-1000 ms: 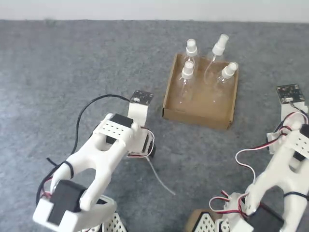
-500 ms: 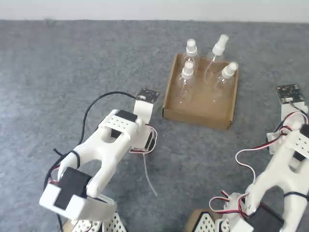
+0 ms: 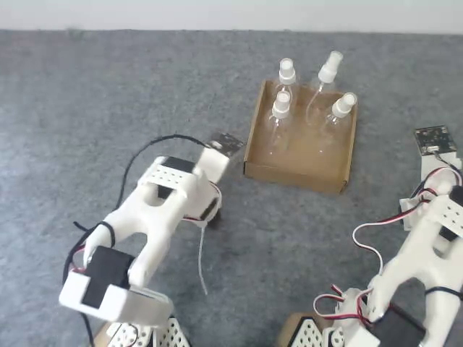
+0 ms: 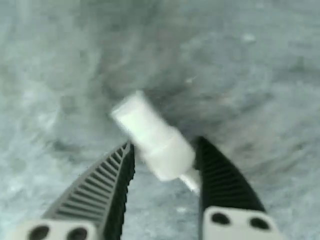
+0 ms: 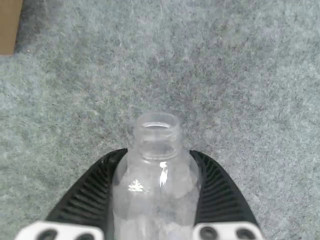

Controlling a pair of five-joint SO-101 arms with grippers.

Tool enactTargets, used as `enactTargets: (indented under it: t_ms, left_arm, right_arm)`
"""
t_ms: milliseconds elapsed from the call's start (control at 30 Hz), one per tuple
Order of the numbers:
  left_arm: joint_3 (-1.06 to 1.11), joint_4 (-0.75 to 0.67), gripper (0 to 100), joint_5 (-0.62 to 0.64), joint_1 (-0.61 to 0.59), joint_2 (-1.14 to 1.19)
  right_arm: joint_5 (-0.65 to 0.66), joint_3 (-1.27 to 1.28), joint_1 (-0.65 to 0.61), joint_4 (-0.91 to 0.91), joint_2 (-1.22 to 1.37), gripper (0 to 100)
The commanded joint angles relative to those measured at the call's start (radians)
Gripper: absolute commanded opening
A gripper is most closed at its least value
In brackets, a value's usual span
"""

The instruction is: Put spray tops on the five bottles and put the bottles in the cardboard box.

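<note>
Grey worktop is carrying the whole job. The left arm is hanging over its near-left part, and the right arm is standing at the near-right corner. The cardboard box is sitting toward the far edge, right of centre, with four bottles standing inside it, each wearing a top.

The fifth bottle is sitting between the closed fingers of the right gripper, gripped at the shoulder. Its neck is open and bare — no top fitted. The left gripper is open around the spray top, and the top is lying on the worktop between the fingers. Its thin tube is lying on the worktop.

Assessment: the step in hand is picking up the spray top. The tube is going to have to enter the neck first, so the left arm should be lining the tube up with the opening before pressing the top home. Tilt is the risk — the collar may catch on the rim later. The right gripper should be holding the bottle steady throughout.
</note>
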Motion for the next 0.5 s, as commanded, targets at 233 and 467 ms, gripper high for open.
enactTargets:
  t_ms: [233,467]
  left_arm:
    - [-0.142,0.005,26,0.153,-0.098,-0.094]
    - [-0.229,0.002,20,0.241,-0.037,0.115]
  right_arm:
    - [0.014,-0.006,0.005,0.001,-0.058,5.3]
    - [0.014,-0.006,0.008,0.001,-0.048,5.3]
